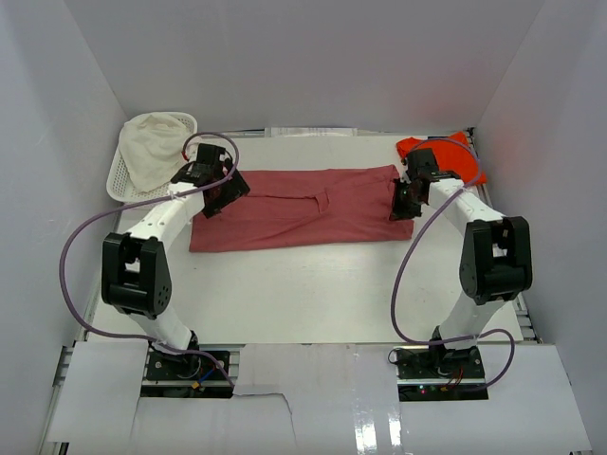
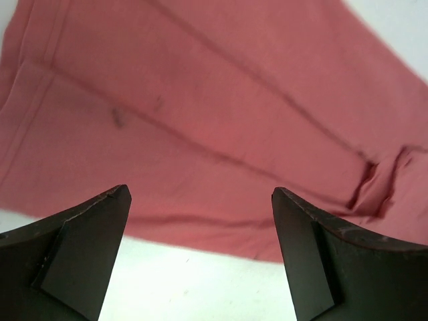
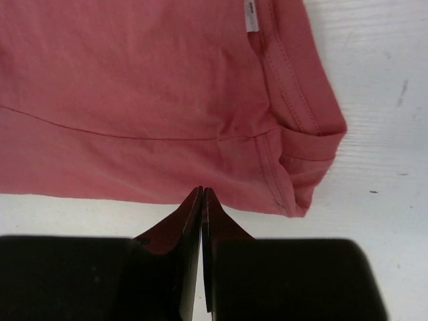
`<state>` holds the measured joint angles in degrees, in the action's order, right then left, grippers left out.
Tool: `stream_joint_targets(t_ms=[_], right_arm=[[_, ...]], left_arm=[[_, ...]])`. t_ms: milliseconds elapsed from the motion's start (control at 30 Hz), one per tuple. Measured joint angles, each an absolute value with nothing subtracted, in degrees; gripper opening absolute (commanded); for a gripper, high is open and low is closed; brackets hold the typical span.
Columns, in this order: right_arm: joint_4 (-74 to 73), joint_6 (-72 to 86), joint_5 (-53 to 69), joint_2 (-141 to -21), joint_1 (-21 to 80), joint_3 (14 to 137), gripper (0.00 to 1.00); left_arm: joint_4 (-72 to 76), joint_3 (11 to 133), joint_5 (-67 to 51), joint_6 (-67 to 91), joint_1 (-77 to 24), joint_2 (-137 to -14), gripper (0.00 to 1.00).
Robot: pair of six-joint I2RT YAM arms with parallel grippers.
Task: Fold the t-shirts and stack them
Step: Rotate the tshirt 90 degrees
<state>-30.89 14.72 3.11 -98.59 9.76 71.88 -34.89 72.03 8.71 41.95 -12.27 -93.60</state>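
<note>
While the rose t-shirt (image 1: 294,209) lies on the bench (image 1: 313,294), long axis nine-to-three o'clock, the left gripper (image 1: 220,196) hangs wide-jawed over its nine o'clock end; the right gripper (image 1: 403,204), jaws shut, sits at three o'clock.

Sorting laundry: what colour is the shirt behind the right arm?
Orange-red t-shirt, clearest in top view.

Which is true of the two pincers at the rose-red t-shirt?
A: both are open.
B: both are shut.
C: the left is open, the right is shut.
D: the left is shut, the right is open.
C: the left pincer shows fingers wide apart over the rose-red t-shirt, and the right pincer shows fingers pressed together at its edge.
</note>
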Motion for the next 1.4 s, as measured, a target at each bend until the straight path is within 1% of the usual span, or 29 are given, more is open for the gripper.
stream_joint_targets(t_ms=[67,133,333,433,633,733,833,900,933,967,1000,1067,1100,1267,1400], right_arm=[[-30.83,14.9,4.08,-100.29,10.26,71.88,0.08],[-30.76,15.0,4.82,-101.34,10.7,71.88,0.1],[-30.65,14.87,5.67,-102.39,11.66,73.49,0.13],[-30.17,14.81,5.15,-102.61,11.68,74.17,0.13],[-29.87,14.83,3.62,-105.93,11.68,74.89,0.12],[-29.98,14.85,3.2,-107.79,11.68,74.89,0.12],[-29.95,14.85,2.98,-108.25,11.68,74.87,0.08],[-29.74,14.85,2.98,-108.25,11.68,74.87,0.08],[-29.67,14.85,2.98,-108.25,11.68,74.87,0.08],[-29.63,14.85,2.98,-108.25,11.68,74.85,0.08],[-29.61,14.85,3.01,-108.25,11.68,74.83,0.08],[-29.36,14.85,3.01,-108.25,11.68,74.78,0.08],[-29.36,14.85,3.01,-108.25,11.68,74.76,0.08],[-28.91,14.83,3.01,-108.27,11.68,74.35,0.08],[-28.49,14.83,3.01,-108.4,11.68,74.35,0.08]], left_arm=[[-33.56,75.46,8.71,41.34,-12.05,-96.55,0.98],[-32.49,76.69,8.62,40.66,-11.84,-98.63,0.98],[-32.58,78.08,8.4,38.26,-10.63,-103.18,0.96],[-32.84,78.17,7.18,37.85,-8.29,-104.18,0.95],[-32.8,78.46,6.87,37.08,-2.52,-105.58,0.93],[-32.82,80.6,6.68,36.47,-2.11,-108.55,0.93],[-32.71,84.01,6.17,35.27,-2.63,-112.05,0.92],[-31.94,85.34,5.72,33.95,-2.87,-113.14,0.81],[-31.22,85.6,5.58,33.15,-2.98,-113.27,0.74],[-30.98,86.04,5.54,32.56,-3.11,-113.34,0.65],[-30.89,87.0,5.56,31.83,-3.2,-113.65,0.49],[-30.0,89.47,5.82,30.61,-3.29,-114.78,0.39],[-29.54,90.87,6.02,29.91,-3.29,-115.5,0.32],[-28.25,94.74,6.74,27.92,-3.27,-118.83,0.32],[-28.49,101.16,6.92,26.65,-3.27,-125.34,0.31]])
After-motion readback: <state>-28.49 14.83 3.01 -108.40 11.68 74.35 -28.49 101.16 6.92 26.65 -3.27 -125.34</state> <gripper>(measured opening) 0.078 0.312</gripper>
